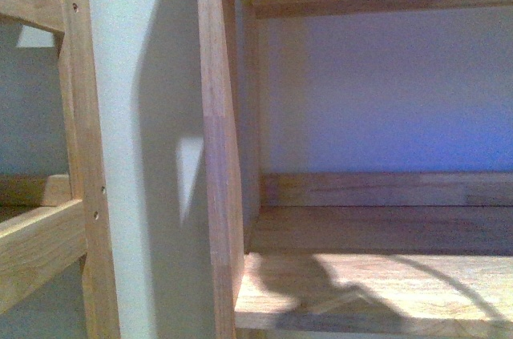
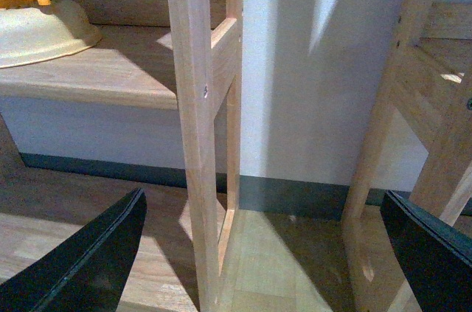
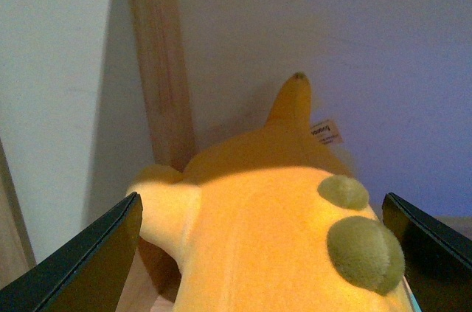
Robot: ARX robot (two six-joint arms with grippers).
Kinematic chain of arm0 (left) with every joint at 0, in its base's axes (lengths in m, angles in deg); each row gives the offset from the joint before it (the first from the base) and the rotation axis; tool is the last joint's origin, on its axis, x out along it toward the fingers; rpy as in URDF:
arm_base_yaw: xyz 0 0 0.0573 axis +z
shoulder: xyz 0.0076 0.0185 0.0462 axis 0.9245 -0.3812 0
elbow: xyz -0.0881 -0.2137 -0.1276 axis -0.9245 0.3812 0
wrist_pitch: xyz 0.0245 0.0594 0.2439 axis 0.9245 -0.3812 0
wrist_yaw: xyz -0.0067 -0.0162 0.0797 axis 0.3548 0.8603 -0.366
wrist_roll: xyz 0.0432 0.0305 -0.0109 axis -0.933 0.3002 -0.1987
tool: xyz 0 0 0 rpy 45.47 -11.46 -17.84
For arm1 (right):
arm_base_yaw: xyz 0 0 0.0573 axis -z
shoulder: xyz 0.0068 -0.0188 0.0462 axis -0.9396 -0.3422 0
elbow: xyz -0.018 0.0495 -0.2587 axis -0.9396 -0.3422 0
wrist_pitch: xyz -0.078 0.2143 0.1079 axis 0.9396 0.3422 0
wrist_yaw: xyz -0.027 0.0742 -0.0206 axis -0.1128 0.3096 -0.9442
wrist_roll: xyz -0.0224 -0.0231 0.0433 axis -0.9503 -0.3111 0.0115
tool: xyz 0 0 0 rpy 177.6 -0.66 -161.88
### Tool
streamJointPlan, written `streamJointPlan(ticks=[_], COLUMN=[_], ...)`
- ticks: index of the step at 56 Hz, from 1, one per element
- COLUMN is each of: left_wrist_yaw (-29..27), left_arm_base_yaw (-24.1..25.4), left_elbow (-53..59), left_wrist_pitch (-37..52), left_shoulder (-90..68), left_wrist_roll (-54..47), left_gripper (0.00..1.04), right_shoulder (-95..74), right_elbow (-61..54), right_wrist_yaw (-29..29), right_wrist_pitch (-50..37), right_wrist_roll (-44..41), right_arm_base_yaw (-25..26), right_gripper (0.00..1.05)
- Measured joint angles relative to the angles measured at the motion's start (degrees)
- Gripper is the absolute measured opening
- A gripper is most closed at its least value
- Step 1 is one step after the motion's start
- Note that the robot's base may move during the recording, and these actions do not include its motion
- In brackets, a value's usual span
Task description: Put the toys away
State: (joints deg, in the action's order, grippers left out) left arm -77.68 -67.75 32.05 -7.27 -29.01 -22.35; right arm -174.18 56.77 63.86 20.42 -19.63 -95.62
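The orange-yellow plush animal [image 3: 273, 231] fills the lower middle of the right wrist view, lying between the right gripper [image 3: 265, 268]'s spread fingers, its long axis running away toward the wall — the left gripper [image 2: 265, 253] hangs spread and empty by the wooden shelf post [image 2: 199, 127].

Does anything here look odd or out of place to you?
Nothing looks broken or spilled. The one curious sight is in the right wrist view: an orange-yellow plush toy sits between the right hand's fingers, close to a wooden shelf post, its white label sticking out. The shelf ahead holds only shadows.
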Motion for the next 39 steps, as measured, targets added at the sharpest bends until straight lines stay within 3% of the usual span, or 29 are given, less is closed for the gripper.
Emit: streamJointPlan(ticks=[23, 39], left_wrist_yaw=[0.0, 0.0], left_arm_base_yaw=[0.0, 0.0], left_elbow=[0.0, 0.0], left_wrist_pitch=[0.0, 0.0], left_shoulder=[-0.02, -0.02], left_wrist_roll=[-0.02, -0.02], left_gripper=[0.99, 0.99], right_shoulder=[12.11, 25.29], right_elbow=[-13.0, -28.26], right_wrist_yaw=[-10.91, -14.1], right_wrist_pitch=[-11.87, -20.55], right_wrist_roll=[-12.11, -19.58], right_arm_base_yaw=[-3.02, -5.01], right_gripper=[0.98, 0.98])
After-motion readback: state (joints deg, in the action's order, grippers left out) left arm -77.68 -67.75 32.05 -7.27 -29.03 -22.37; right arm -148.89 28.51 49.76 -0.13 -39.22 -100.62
